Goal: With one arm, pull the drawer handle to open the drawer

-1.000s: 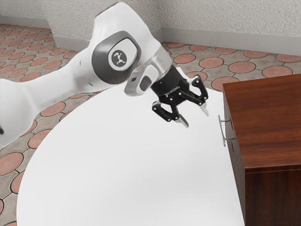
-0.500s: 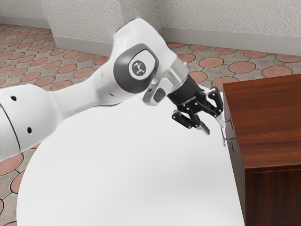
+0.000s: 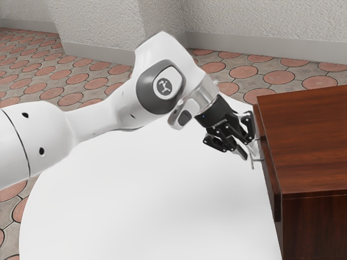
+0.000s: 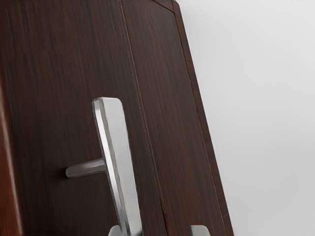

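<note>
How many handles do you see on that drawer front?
1. A single silver bar handle on the dark wood drawer front, by the fingers. Any on the cabinet's other sides would be hidden.

Drawer handle [image 4: 118, 167] runs off wrist view's edge.

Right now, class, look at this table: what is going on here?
A white robot arm reaches its black claw to the metal handle on a dark wooden drawer cabinet standing on a white table. The claw is open, its tips at the handle. The drawer front stands slightly out, just starting to open.
</note>
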